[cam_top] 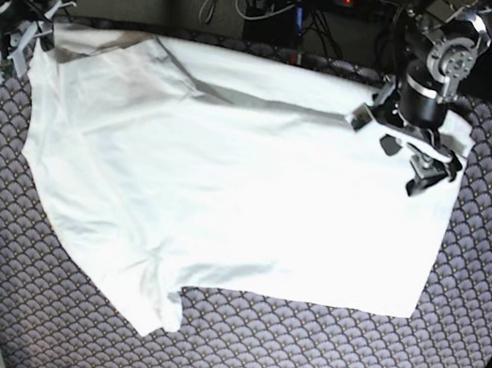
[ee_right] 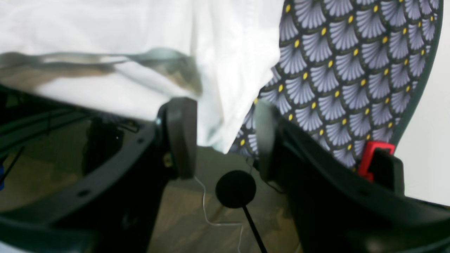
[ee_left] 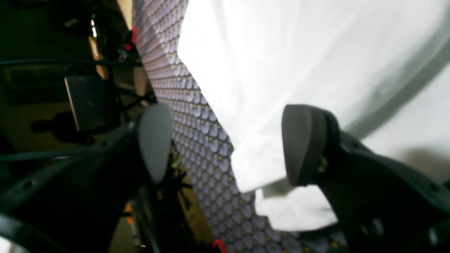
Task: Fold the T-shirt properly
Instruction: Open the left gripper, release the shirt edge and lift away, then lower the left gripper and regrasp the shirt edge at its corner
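1. Base view showed the shirt [cam_top: 226, 190] spread nearly flat across the middle of the bench [cam_top: 309, 367], which wore a scale-patterned cover.
2. Both sleeves reached out together at 7 o'clock; the far edge ran along 12 o'clock with a shallow fold and some wrinkles near 11.
3. The left claw [cam_top: 419, 162] sat at 2 o'clock over the shirt's corner. In the left wrist view [ee_left: 225, 146] its jaws stood wide apart, with a folded bit of shirt edge between them but not pinched; it held nothing.
4. The right claw [cam_top: 20, 35] hung at 10 o'clock at the opposite far corner. In the right wrist view [ee_right: 225, 135] its jaws were apart to either side of a hanging shirt edge, not clamped on it.
5. Judged from the lay of the cloth, a lengthwise half fold had been made: the body lay in two layers, sleeves untucked.
6. Left to do, as I read it: grip both far corners, bring that edge over toward 6 o'clock, then fold sleeves and halves.
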Controlling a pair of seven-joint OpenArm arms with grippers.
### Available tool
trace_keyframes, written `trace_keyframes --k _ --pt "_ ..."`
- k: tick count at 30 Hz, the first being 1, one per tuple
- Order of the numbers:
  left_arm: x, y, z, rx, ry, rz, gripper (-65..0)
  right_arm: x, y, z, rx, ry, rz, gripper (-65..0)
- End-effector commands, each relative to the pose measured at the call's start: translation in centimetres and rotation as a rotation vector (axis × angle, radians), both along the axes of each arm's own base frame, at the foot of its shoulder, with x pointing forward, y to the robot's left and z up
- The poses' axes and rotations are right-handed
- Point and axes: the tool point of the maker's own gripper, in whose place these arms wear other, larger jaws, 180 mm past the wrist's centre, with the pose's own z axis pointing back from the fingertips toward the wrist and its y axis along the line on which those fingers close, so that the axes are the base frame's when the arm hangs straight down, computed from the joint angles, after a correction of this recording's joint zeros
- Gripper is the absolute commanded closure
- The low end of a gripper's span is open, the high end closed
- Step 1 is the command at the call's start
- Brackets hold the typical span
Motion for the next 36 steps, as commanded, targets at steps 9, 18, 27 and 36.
trace_keyframes --k 9,18,27,36 --pt "-0.5 3.6 0.0 0.146 0.021 -0.049 -47.6 0.6 -0.5 0.9 -0.019 -0.031 0.008 -28.0" --pt "-1.5 7.0 -0.5 0.271 0.076 -0.084 -47.6 0.7 -0.4 1.0 -0.018 -0.035 0.009 -28.0" --pt "-0.1 8.8 -1.7 0.206 0.119 0.002 -47.6 1.0 -0.5 1.1 -0.020 -0.042 0.007 -28.0" --pt "0.5 8.9 -2.2 0.205 0.119 -0.018 -47.6 1.1 -0.5 1.1 -0.020 -0.043 0.007 -28.0"
